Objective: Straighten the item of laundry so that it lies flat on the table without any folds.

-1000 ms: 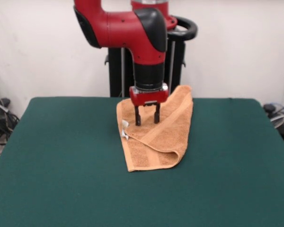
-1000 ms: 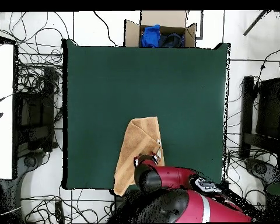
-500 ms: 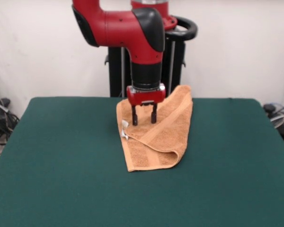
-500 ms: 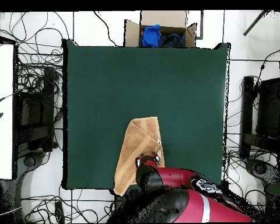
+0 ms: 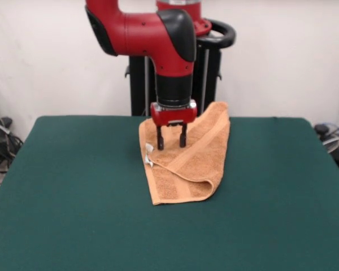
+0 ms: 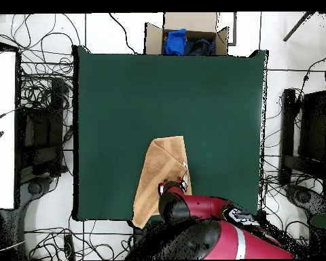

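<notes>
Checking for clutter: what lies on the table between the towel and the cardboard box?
Nothing: in the overhead view only bare green table separates the towel from the cardboard box.

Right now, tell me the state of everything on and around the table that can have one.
towel: folded over on itself, one end hanging over the table's robot-side edge
white tag: sticking out at the towel's edge
gripper: open, fingers pointing down over the towel
cardboard box: open, cloth inside
table: bearing the towel

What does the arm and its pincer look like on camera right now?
The arm has glossy red rounded shells with black joint covers and a black cylindrical wrist. A small red block tops the pincer, which has two short dark fingers. No loose cables are visible on it.
</notes>
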Controlling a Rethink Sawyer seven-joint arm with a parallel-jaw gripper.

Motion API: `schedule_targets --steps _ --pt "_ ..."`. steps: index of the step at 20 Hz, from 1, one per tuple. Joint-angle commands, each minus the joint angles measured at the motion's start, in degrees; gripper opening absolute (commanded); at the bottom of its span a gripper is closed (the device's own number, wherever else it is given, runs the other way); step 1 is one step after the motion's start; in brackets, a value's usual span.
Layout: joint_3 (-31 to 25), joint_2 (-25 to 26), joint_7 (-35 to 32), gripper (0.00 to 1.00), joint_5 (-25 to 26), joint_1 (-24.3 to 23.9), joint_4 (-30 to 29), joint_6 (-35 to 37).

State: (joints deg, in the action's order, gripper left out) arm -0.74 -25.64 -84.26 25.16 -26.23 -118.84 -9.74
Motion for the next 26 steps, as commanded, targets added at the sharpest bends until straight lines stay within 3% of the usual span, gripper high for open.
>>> schedule_targets --steps 1,26 --pt "-1.55 1.42 -5.76 1.00 1.21 -0.08 9.25 0.69" --pt "-4.71 1.45 -3.90 1.00 0.88 -0.90 12.96 5.86"
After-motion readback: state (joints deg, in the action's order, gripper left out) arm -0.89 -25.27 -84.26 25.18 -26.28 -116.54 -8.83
